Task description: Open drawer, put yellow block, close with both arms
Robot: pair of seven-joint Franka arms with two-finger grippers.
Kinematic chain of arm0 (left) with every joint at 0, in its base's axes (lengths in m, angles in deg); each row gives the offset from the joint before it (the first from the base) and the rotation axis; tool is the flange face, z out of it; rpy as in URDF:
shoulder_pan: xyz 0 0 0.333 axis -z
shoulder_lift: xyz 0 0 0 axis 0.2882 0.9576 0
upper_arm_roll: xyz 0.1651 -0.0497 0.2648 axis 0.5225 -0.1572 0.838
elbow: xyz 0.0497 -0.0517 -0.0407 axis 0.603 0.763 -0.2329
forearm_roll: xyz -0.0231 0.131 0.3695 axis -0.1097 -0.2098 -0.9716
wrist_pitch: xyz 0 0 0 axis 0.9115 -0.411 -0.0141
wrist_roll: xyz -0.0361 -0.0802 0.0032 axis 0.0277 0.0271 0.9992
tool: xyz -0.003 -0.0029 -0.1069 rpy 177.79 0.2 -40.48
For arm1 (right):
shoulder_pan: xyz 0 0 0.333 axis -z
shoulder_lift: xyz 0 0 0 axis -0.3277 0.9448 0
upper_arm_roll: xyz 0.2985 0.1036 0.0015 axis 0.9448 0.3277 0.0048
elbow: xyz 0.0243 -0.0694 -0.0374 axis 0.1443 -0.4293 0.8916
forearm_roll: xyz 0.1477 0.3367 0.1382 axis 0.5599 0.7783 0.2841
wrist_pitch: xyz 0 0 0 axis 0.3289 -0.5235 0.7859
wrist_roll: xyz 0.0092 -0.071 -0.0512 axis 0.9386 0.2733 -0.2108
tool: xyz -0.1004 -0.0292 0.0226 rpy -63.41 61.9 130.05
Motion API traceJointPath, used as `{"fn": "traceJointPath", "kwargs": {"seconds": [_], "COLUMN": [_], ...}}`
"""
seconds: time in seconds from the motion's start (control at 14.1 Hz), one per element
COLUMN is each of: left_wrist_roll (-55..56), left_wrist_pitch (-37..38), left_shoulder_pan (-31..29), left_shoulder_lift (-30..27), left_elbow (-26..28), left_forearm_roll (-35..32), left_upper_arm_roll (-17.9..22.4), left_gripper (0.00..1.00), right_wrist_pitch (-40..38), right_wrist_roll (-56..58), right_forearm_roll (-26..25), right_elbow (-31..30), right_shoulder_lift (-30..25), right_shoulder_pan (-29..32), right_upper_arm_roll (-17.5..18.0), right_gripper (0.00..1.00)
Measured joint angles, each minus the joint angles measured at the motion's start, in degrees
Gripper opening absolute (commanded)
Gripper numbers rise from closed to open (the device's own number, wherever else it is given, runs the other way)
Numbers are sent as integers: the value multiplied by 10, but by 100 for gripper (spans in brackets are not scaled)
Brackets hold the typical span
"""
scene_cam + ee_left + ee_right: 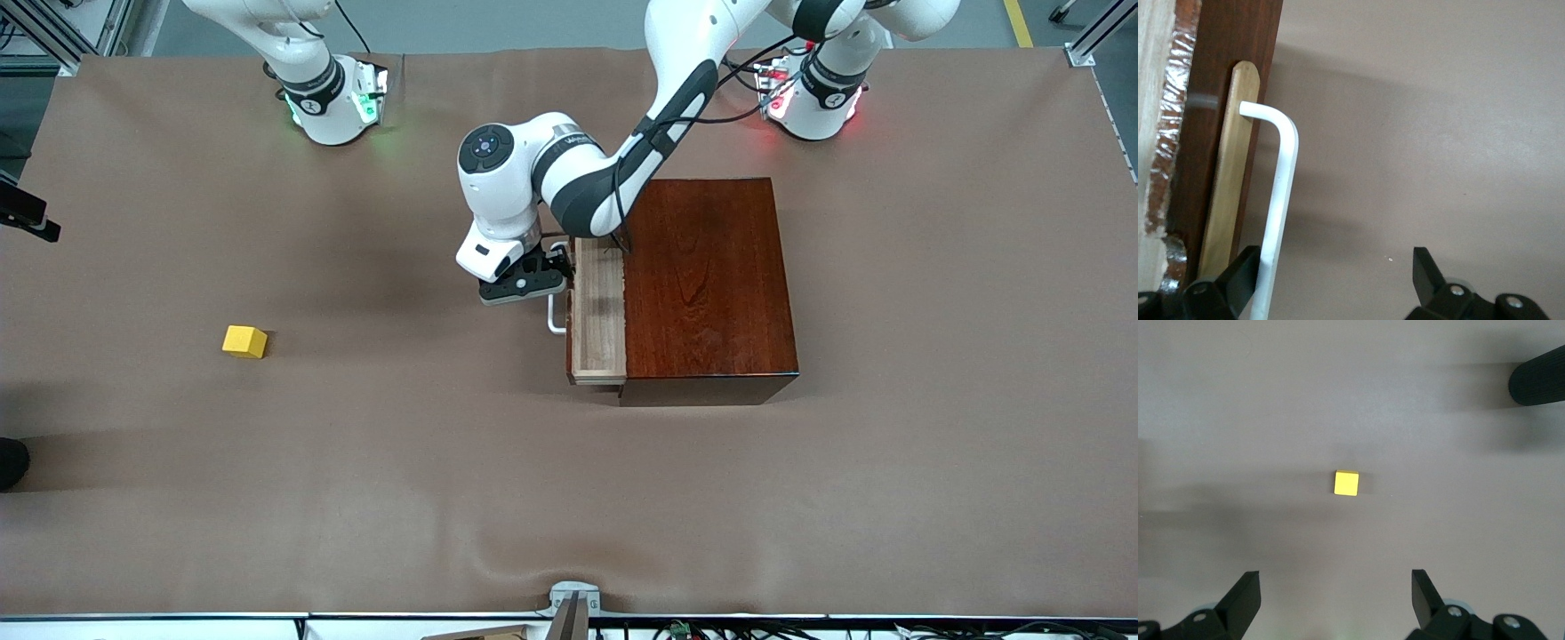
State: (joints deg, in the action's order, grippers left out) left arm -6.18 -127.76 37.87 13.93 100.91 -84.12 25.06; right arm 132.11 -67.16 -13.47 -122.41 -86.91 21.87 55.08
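Pincer of my left arm [524, 283] sits at the white U-shaped bar handle [555, 316] of the pale wooden drawer [597, 311], part-way out of the glossy mahogany box [707, 280]. Toward the right arm's end, the small yellow cube [244, 341] rests on the brown-covered desk [356, 462].

Left wrist view: fingers [1238, 277] apart, handle [1281, 193] between them, unclamped. I'd close squarely before pulling straight.

Right wrist view: right pincer [1336, 603] spread wide, hanging over the cube [1346, 483]; the covering looks smooth, faintly rippled.
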Motion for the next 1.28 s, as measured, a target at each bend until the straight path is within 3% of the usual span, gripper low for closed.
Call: {"fn": "traceJointPath", "kwargs": {"seconds": [0.71,1.28], "left_wrist_roll": [9,10], "left_wrist_pitch": [-29,22], "left_shoulder_pan": [12,23], "left_shoulder_lift": [22,19], "left_elbow": [-36,-57], "left_forearm_roll": [16,15], "left_upper_arm_roll": [1,-2], "left_gripper": [100,100], "right_wrist_pitch": [0,21], "right_wrist_roll": [0,0], "right_forearm_roll": [0,-1], "right_elbow": [0,0], "right_shoulder_lift": [3,44], "right_shoulder_pan": [0,6], "right_upper_arm_roll": [0,0], "right_gripper": [100,100]}}
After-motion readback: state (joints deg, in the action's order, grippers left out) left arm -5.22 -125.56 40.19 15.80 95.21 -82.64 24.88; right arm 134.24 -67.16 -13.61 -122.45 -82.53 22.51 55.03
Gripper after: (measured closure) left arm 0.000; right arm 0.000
